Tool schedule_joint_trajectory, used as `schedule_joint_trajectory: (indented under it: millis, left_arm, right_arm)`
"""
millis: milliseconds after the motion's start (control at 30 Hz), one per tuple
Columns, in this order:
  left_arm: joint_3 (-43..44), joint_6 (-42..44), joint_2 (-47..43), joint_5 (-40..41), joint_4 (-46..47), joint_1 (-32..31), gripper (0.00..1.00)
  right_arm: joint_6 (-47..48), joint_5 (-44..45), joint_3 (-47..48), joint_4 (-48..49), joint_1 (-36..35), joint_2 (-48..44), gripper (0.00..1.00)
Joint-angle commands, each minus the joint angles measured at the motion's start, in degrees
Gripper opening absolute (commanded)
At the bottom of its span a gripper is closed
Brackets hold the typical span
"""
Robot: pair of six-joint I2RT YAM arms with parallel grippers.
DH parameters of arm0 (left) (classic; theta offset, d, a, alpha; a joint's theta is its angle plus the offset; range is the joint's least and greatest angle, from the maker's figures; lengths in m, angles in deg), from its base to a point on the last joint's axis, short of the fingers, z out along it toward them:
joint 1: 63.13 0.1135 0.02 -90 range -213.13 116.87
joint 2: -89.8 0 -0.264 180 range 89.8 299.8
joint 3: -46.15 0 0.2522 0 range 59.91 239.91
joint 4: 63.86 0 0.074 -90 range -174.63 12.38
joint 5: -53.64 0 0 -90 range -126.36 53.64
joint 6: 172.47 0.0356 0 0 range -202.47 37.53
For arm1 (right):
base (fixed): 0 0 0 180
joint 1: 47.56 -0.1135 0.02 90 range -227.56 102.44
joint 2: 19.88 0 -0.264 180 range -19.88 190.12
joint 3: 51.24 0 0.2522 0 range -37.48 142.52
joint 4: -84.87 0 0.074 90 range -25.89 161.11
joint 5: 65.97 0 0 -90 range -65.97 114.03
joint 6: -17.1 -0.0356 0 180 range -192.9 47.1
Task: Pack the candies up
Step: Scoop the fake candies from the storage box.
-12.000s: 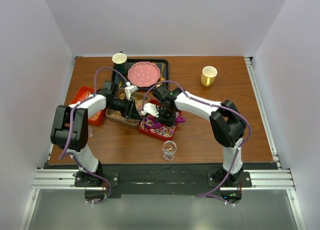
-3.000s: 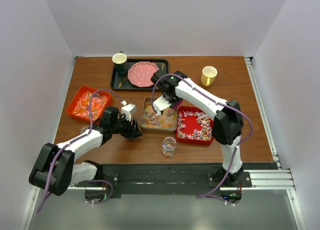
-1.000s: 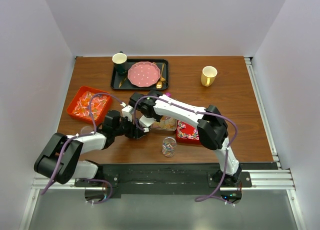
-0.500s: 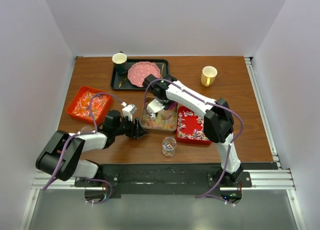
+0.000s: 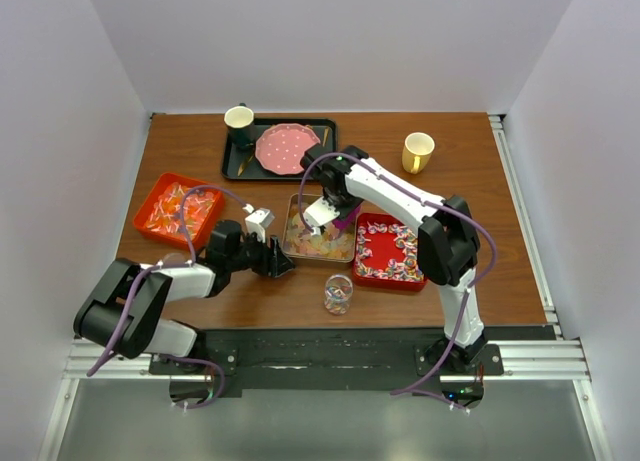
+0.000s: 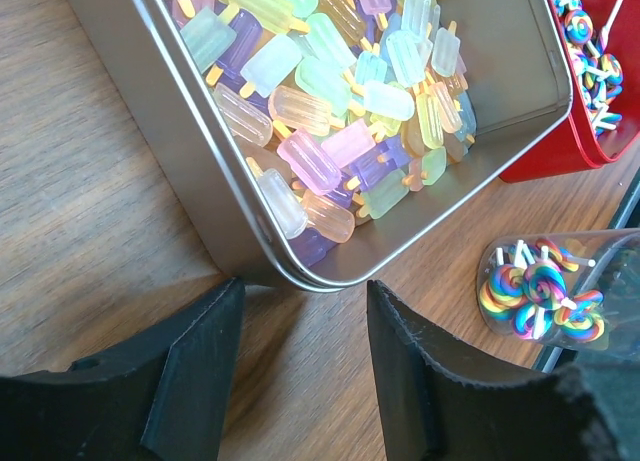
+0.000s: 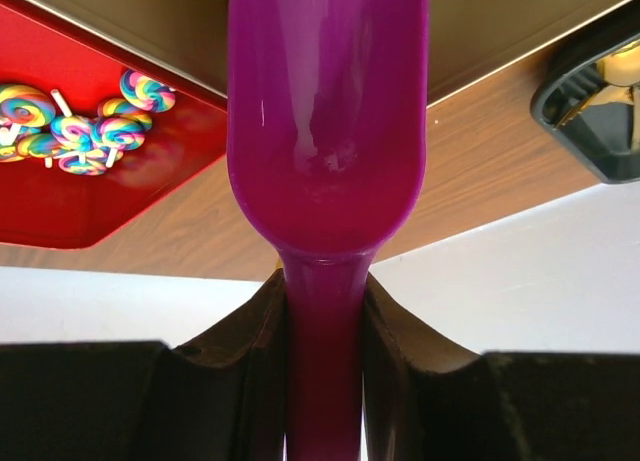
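Observation:
Pastel popsicle-shaped candies (image 6: 330, 111) fill a metal tin (image 6: 195, 131) at mid-table (image 5: 289, 236). Swirled lollipop candies (image 5: 392, 251) lie in a red tray (image 5: 400, 284) to its right, and orange wrapped candies (image 5: 178, 209) in a red tray at the left. A clear glass (image 5: 338, 294) holds a few swirled lollipops (image 6: 535, 293). My left gripper (image 6: 303, 303) is open and low on the table, its fingertips just short of the tin's near-left corner, nothing between them. My right gripper (image 7: 325, 293) is shut on the handle of a purple scoop (image 7: 325, 131), which hangs over the tin (image 5: 345, 219).
A black tray (image 5: 232, 166) at the back holds a pink dotted plate (image 5: 285, 148), a dark cup (image 5: 239, 121) and a gold spoon (image 5: 323, 151). A yellow mug (image 5: 418, 151) stands at the back right. The glass stands close to the table's near edge.
My right gripper has raised the scoop from the lollipop tray, at the tin's right side, and brought it over the tin. The left gripper has moved lower and opened wider.

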Motion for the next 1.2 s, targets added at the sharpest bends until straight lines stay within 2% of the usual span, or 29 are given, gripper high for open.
schedule_joint_trajectory:
  millis: [0,233,433,600,733,933,1133,1167]
  left_arm:
    - [0.59,0.36,1.49,-1.27,1.49,-0.21,0.57]
    - [0.41,0.45,1.58,-0.39,2.02,-0.21,0.56]
    - [0.68,0.36,2.10,-0.30,2.02,-0.21,0.56]
    - [1.03,0.54,2.98,-0.57,2.20,-0.21,0.55]
    - [1.12,0.45,2.99,-0.57,2.20,-0.21,0.55]
    - [1.21,0.36,3.42,-0.57,2.55,-0.13,0.55]
    - [1.82,0.45,4.83,-0.74,3.43,0.14,0.55]
    - [1.82,0.36,4.92,-0.92,3.43,0.14,0.55]
  right_arm:
    - [-0.43,-6.53,3.09,-2.96,-0.43,2.46,0.00]
    - [1.59,-9.01,0.82,0.02,-0.35,2.11,0.00]
    - [0.53,-9.45,2.75,-0.06,-0.70,4.66,0.00]
    - [0.36,-14.10,1.97,1.07,-1.05,3.96,0.00]
    - [0.53,-13.14,-0.41,2.66,-1.05,3.87,0.00]
    - [-1.84,-14.01,2.13,1.43,-2.63,5.19,0.00]
    - [0.00,-19.63,-5.59,8.19,-3.07,1.68,0.00]
    - [0.27,-20.17,-8.30,11.85,-3.07,0.45,0.00]
